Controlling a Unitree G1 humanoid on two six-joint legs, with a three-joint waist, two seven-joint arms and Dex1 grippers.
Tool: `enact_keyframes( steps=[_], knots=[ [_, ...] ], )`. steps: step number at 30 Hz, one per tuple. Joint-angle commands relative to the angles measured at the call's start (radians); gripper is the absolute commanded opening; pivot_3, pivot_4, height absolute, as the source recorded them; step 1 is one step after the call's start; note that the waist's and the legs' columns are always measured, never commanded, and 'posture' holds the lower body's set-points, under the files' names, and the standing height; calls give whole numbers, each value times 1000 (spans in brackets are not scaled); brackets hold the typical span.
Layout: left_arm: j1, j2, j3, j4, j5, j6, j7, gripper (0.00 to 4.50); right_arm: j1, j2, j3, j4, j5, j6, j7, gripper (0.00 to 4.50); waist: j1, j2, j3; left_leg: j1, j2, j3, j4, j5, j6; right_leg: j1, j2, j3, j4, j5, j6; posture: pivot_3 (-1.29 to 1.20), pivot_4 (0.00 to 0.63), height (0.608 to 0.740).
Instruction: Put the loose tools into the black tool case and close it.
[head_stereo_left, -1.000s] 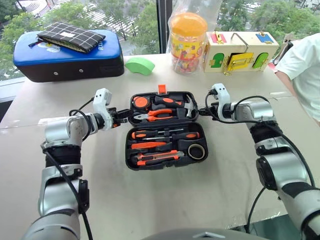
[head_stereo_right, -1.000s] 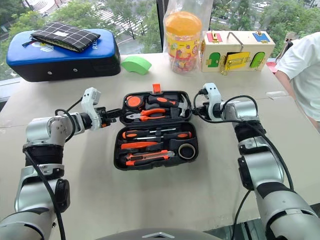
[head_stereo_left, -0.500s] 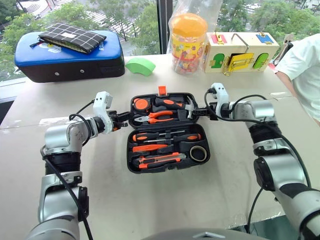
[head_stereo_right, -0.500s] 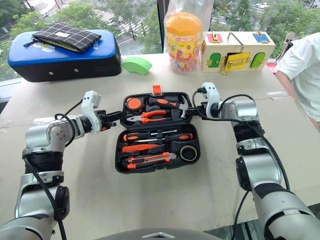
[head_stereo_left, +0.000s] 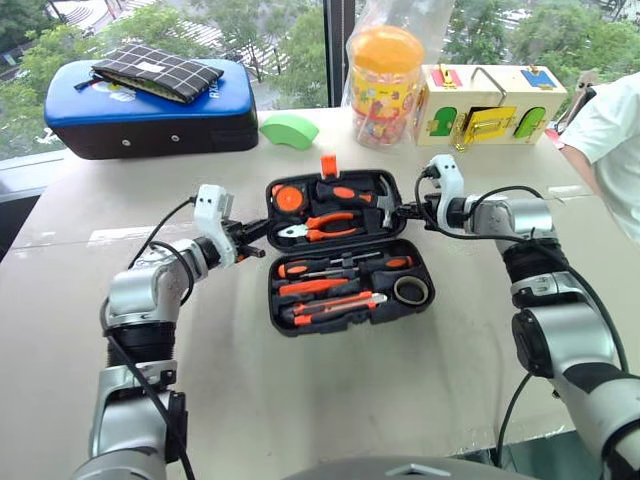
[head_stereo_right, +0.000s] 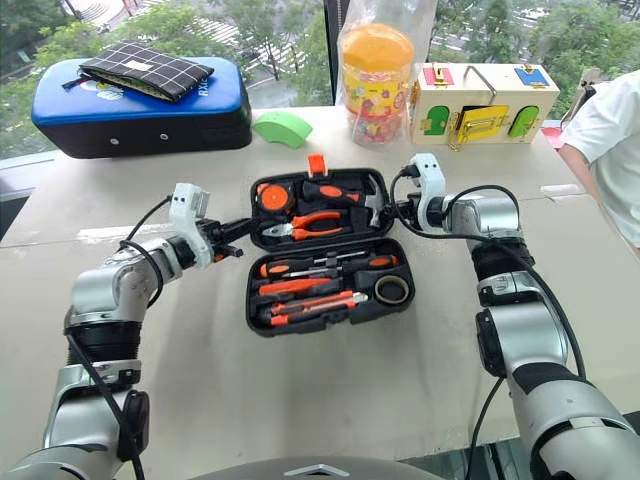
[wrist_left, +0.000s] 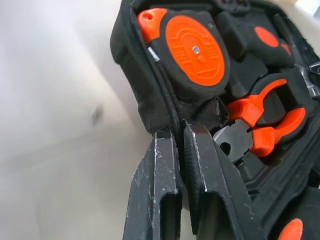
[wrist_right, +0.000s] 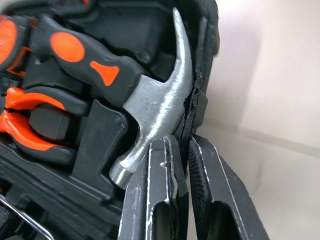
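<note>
Tool case (head_stereo_left: 345, 250): middle of the table (head_stereo_left: 300, 400), open.
Far half: tape measure (head_stereo_left: 288, 199), pliers (head_stereo_left: 322, 226), hammer (head_stereo_left: 360, 197).
Near half: screwdrivers (head_stereo_left: 345, 269), cutter (head_stereo_left: 335, 307), tape ring (head_stereo_left: 410, 290).
Behind, left to right: padded case (head_stereo_left: 140, 115), foam wedge (head_stereo_left: 290, 130), jar (head_stereo_left: 385, 72), wooden box (head_stereo_left: 490, 102).

Open bench (head_stereo_left: 300, 400) lies on the near side of the black tool case (head_stereo_left: 345, 250), giving unobstructed access. The left end effector (head_stereo_left: 258, 234) and right end effector (head_stereo_left: 402, 211), each pinched shut on a side rim of the case lid, occupy both flanks. Behind stand a green foam wedge (head_stereo_left: 289, 130), candy jar (head_stereo_left: 383, 72), wooden lock box (head_stereo_left: 490, 103) and blue-topped padded case (head_stereo_left: 145, 108). A person's sleeve (head_stereo_left: 612, 140) apparently borders the far right edge.
</note>
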Motion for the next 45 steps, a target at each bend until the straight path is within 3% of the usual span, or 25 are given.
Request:
enact_keyframes(
  steps=[1,6,12,18,21,22,25,27,28,30,33,35,37,40,45],
  knots=[
    [-94,-2,7,-11,50,-285,-24,0,-26,-19,-36,-146,0,-190,15,96,-1,-1,2,0,0,0,0,0,0,0,0,0,0,0,0,0,150,740],
    [-29,45,-79,71,212,-715,-119,0,123,-64,-7,-385,-11,-265,45,96,-6,-2,0,0,1,0,-3,0,0,-1,0,-1,0,0,0,0,150,740],
    [79,60,-105,54,229,-841,-180,0,359,-114,-22,-681,23,-214,37,96,-5,-1,1,0,1,0,-2,-1,2,-1,0,-1,1,0,0,0,150,740],
    [164,120,-118,-10,182,-810,-291,0,525,-207,-5,-819,0,-226,76,96,-1,0,1,1,1,2,0,-4,6,1,0,-1,-3,0,0,0,150,740],
    [271,255,-82,-149,14,-493,-431,919,639,-296,-36,-954,61,-184,149,922,-3,2,1,2,2,2,1,-4,7,1,0,-1,-2,0,0,0,150,740],
    [315,326,-63,-186,-47,-363,-483,1365,676,-326,-55,-997,81,-157,158,1350,-4,2,1,2,2,2,0,-4,7,1,0,-1,-1,-1,0,0,150,740],
    [385,481,59,-162,-137,-196,-558,2729,830,-425,-149,-1136,180,-81,219,2726,-3,7,5,2,5,3,0,-5,8,1,3,-1,-2,-1,0,0,150,740],
    [440,571,122,-165,-236,-36,-657,3432,925,-481,-194,-1213,231,-38,254,2775,0,6,5,3,7,4,1,-5,8,1,4,-1,-3,-1,1,0,150,740],
    [461,605,142,-188,-294,44,-703,3432,940,-486,-207,-1230,259,-4,243,2775,0,5,5,3,8,4,1,-5,8,2,5,-2,-3,-1,1,0,150,740],
    [478,636,159,-255,-387,159,-737,2911,958,-502,-196,-1271,317,41,248,1991,1,6,5,5,10,5,1,-5,8,4,6,-2,-3,-2,1,0,150,740],
    [470,621,142,-348,-436,221,-710,1525,931,-496,-99,-1308,341,102,221,553,5,6,5,5,10,8,3,-6,7,5,0,0,-3,-6,2,0,150,740],
    [467,587,108,-404,-430,210,-684,843,885,-470,23,-1288,283,119,170,0,3,5,5,5,11,8,3,-6,7,4,-1,0,-3,-5,1,0,150,740],
    [457,558,74,-439,-406,186,-664,49,838,-437,117,-1248,224,132,110,0,3,5,5,5,11,8,3,-6,7,3,0,0,-3,-3,-2,0,150,740],
    [426,519,45,-455,-381,152,-633,49,771,-373,176,-1147,145,134,9,0,4,4,4,4,11,7,1,-5,7,2,0,1,-3,-2,-1,0,150,740],
    [313,439,-27,-409,-302,69,-562,49,621,-232,136,-930,52,118,-174,0,8,4,5,4,10,8,2,-5,7,2,0,1,-4,0,-3,0,150,740]
  ],
)
